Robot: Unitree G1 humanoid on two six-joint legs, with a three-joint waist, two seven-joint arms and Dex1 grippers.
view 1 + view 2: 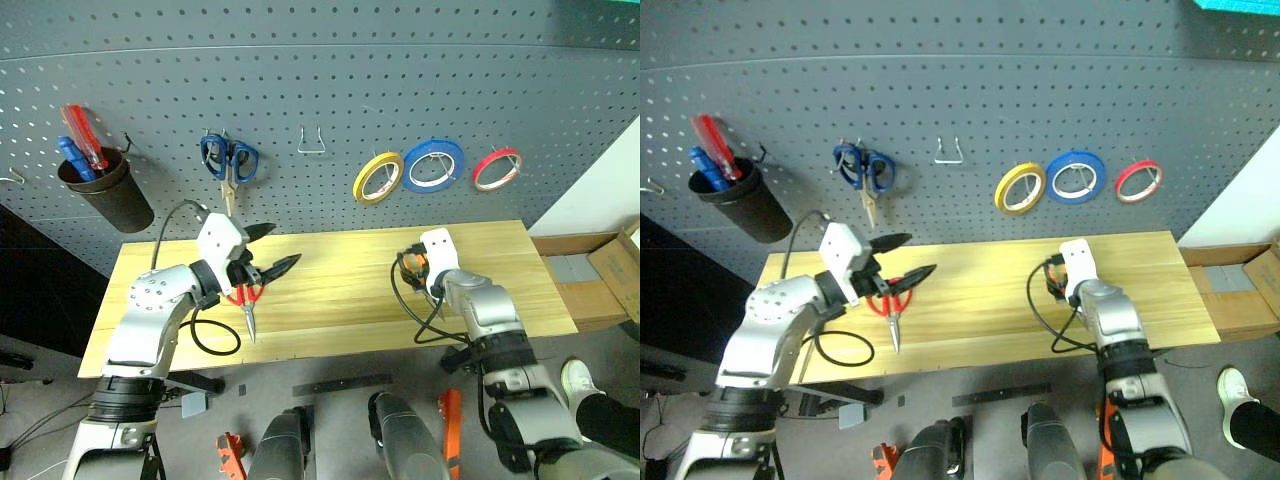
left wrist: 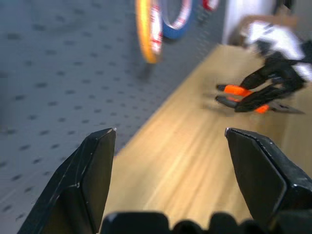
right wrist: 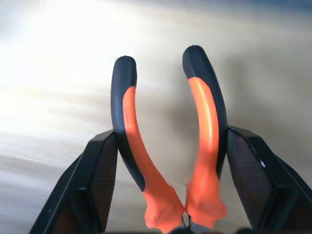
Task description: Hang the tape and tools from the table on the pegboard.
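My right gripper (image 3: 168, 139) is shut on the pliers (image 3: 204, 112), whose orange and black handles stand between its fingers, above the right part of the table (image 1: 340, 270). The same pliers (image 2: 239, 91) also appear in the left wrist view. Red-handled scissors (image 1: 246, 300) lie flat on the table's left part, blades toward the front edge. My left gripper (image 1: 283, 247) hovers open well above the table, with nothing in it. The yellow tape (image 1: 378, 177) hangs on the pegboard (image 1: 300, 60).
On the pegboard hang blue-handled scissors (image 1: 230, 160), an empty metal hook (image 1: 312, 140), a blue tape roll (image 1: 433, 165) and a red tape roll (image 1: 497, 168). A black cup (image 1: 105, 190) at the left holds red and blue handles. A cardboard box (image 1: 610, 265) sits beyond the table's right end.
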